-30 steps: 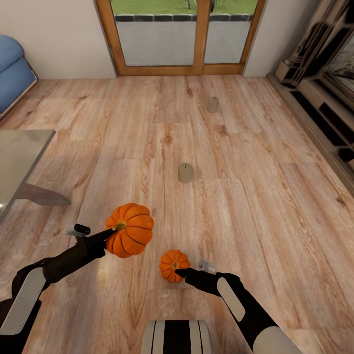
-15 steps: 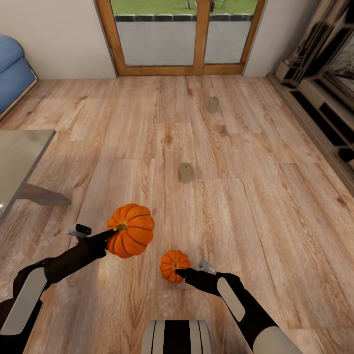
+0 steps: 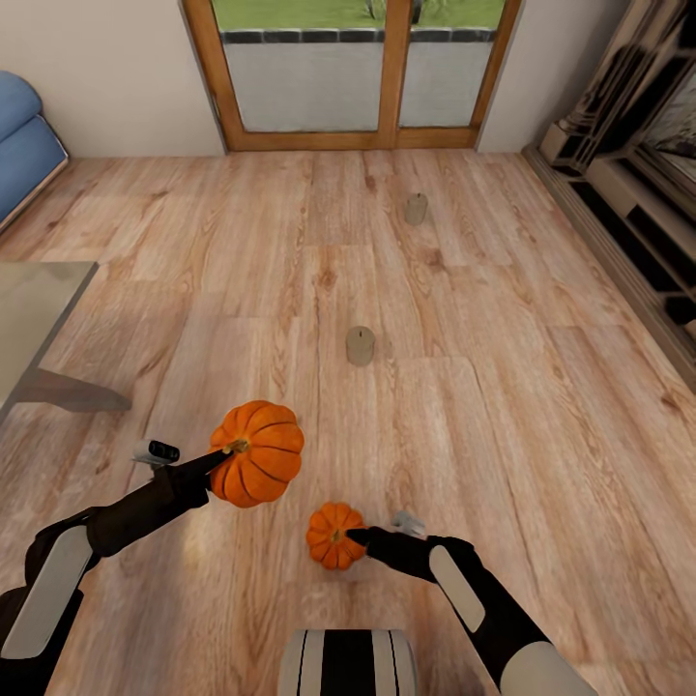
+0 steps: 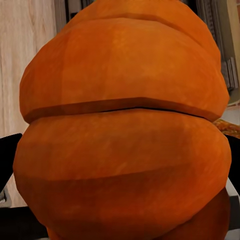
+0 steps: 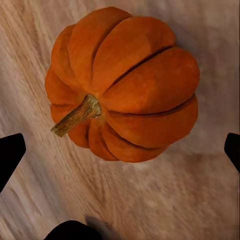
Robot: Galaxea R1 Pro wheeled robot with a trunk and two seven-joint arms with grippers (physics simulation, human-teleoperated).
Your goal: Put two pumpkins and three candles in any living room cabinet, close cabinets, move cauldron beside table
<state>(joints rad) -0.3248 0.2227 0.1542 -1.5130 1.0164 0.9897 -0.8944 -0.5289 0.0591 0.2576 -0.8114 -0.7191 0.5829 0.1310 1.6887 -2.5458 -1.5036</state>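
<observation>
My left gripper point(image 3: 224, 454) is shut on the larger pumpkin point(image 3: 259, 452), held above the floor; its orange ribs point(image 4: 120, 140) loom close in the left wrist view. The smaller pumpkin point(image 3: 332, 535) lies on the wood floor just in front of my right gripper point(image 3: 363, 536). In the right wrist view that pumpkin point(image 5: 125, 85) sits ahead of the spread fingertips point(image 5: 10, 155), which do not touch it, so this gripper is open. Two beige candles stand on the floor farther on, one mid-room point(image 3: 360, 345) and one nearer the glass doors point(image 3: 416, 208).
The grey table point(image 3: 34, 309) is at the left edge, with the blue sofa point(image 3: 24, 145) behind it. Glass garden doors point(image 3: 348, 77) close off the far wall. A beige fireplace surround point(image 3: 638, 193) runs along the right. Open plank floor lies between.
The whole view has shifted slightly, so floor, table and candles slid in the picture. The small pumpkin now shows a little farther left of my right gripper. Both arms keep their poses.
</observation>
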